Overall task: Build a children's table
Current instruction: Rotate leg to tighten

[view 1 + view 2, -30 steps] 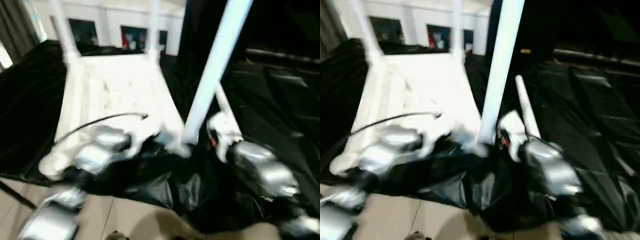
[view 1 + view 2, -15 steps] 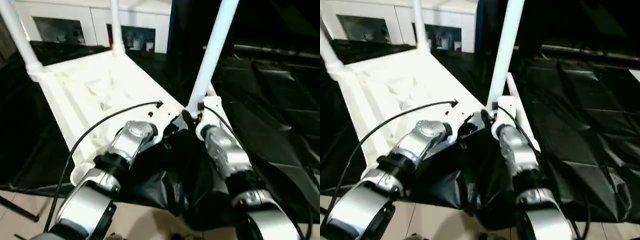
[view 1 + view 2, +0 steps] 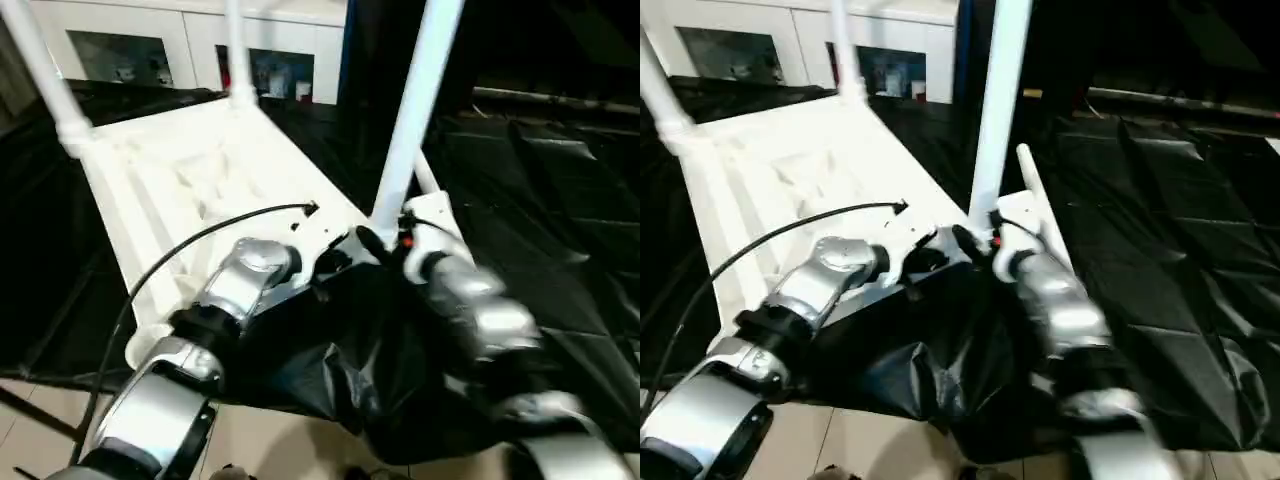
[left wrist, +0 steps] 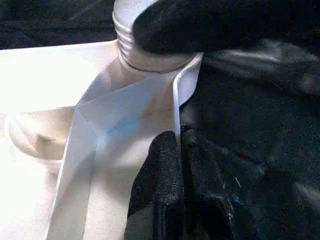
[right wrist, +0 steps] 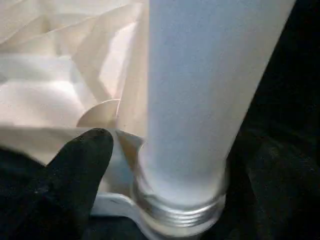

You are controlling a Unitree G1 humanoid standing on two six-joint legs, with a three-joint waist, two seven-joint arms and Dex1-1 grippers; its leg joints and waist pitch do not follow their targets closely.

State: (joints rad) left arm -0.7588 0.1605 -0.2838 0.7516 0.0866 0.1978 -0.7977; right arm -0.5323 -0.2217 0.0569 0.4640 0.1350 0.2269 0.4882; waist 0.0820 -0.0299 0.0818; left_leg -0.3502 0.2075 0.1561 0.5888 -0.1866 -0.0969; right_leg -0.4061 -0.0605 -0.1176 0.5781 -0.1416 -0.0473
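Table top (image 3: 200, 190) lies upside down on the black cloth (image 3: 560, 230), ribbed underside up, running from upper left of the head view down to centre. Three legs stand up from its corners: far-left leg (image 3: 40, 70) at the upper left edge, far-right leg (image 3: 236, 50) top centre-left, and the near-right leg (image 3: 415, 110), the biggest in frame, rising from centre to the top edge w/ a slight lean to the right. A fourth leg (image 3: 1040, 215) lies flat on the cloth just right of the near-right corner, partly behind the right wrist. Near-left corner socket (image 3: 150, 345) sits lower left w/ no leg in it.

Left gripper (image 4: 181, 145): fingers closed on the thin edge of the table top's rim beside the near-right corner. In the same wrist view a black fingertip (image 4: 200, 25) of the other gripper lies against the threaded base of the near-right leg at the top of frame.

Right gripper (image 3: 385, 240): sits at the foot of the near-right leg, centre of the head view. In the right wrist view the leg's threaded base fills the middle, one black finger (image 5: 75, 170) lower left w/ a sliver of gap to the leg; the other finger is hidden. So jaws stand apart round the leg base, not clamped on it as far as seen.

Black cable (image 3: 200, 245) arcs over the left forearm. White cabinets (image 3: 130, 40) along the top left.
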